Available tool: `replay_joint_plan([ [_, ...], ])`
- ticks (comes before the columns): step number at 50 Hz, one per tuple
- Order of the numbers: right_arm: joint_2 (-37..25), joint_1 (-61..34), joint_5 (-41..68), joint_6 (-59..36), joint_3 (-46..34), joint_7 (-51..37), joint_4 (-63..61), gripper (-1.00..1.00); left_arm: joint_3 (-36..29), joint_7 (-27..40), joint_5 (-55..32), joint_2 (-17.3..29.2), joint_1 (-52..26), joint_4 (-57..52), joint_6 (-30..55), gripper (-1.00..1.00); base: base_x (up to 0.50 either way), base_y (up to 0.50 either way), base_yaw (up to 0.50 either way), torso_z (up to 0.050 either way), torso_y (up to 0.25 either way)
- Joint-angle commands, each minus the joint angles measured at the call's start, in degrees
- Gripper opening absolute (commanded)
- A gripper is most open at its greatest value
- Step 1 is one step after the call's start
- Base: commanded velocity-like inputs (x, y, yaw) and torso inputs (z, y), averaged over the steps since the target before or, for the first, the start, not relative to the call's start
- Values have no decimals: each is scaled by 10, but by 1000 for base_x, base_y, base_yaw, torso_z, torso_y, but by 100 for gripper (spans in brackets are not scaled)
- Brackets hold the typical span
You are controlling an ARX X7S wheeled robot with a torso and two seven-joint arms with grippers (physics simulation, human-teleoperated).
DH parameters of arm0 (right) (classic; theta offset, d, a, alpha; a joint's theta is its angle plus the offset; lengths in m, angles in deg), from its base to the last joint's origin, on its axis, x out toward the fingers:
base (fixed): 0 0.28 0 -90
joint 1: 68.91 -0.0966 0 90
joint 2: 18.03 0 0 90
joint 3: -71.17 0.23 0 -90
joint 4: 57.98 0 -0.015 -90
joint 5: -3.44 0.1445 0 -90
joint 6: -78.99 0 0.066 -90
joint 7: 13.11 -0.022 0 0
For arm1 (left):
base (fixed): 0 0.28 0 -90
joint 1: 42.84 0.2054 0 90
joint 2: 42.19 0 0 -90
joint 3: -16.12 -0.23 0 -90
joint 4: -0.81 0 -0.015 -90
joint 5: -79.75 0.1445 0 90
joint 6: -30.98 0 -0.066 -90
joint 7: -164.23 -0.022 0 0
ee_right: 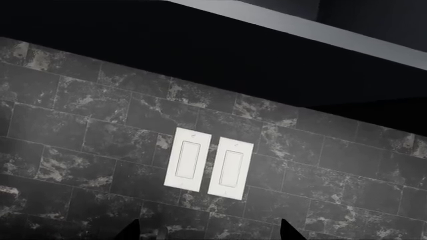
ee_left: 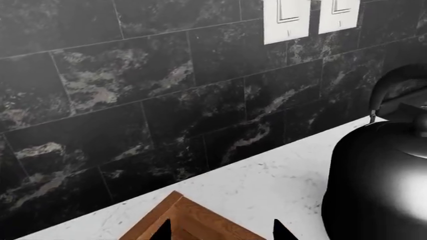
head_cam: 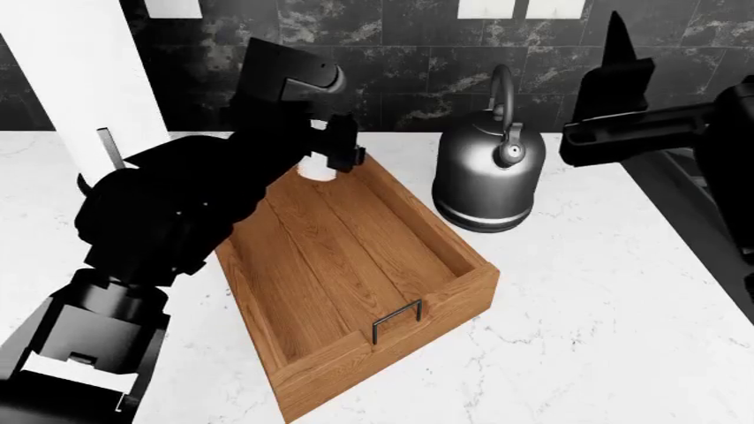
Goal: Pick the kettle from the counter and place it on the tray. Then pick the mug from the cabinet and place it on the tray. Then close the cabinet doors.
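One container sits before me: the tray [head_cam: 353,291], a brown plank-wood rectangle with raised sides and a thin wire handle [head_cam: 397,319] at its near short end. Its wooden floor shows bare where my left arm does not cover it; something small and white [head_cam: 316,170] shows at the far end beside my left fingers [head_cam: 342,146], too hidden to name. The kettle [head_cam: 486,172], a shiny grey metal dome with a thin arched handle and round lid knob, stands on the white veined surface [head_cam: 589,327] at two o'clock from the tray, just beside its far corner. My left fingertips [ee_left: 163,231] are spread apart over that corner, gripping nothing. My right fingertips [ee_right: 130,231], also apart and empty, face dark marbled wall tiles [ee_right: 80,100] and two white switch plates [ee_right: 209,165].
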Motion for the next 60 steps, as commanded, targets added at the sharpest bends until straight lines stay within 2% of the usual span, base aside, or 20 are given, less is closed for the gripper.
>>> replay_joint_plan([
  [1,3,7,-5,1,0,0,2,100,3,0,-4,1,-3,11,-3,100,0,0,0,0,0],
  [18,5,12,-5,1,3,1,4,100,10,3,-9,6,-11,16,-5,100,0,0,0,0,0],
  [26,18,-6,40,-13,10,8,20,100,63,34,-39,17,-40,-42,1,100,0,0,0,1,1],
  [34,79,-31,136,-60,-2,5,112,100,115,95,-97,47,-42,-191,61,100,0,0,0,0,0],
  [43,153,-32,160,-72,-11,42,218,100,189,195,-187,80,-17,-356,148,100,0,0,0,0,0],
  [49,205,-25,149,-78,-22,82,301,100,221,230,-225,94,-10,-413,174,100,0,0,0,0,0],
  [60,273,-10,135,-75,-32,148,436,100,247,250,-254,112,7,-448,186,100,0,0,0,0,0],
])
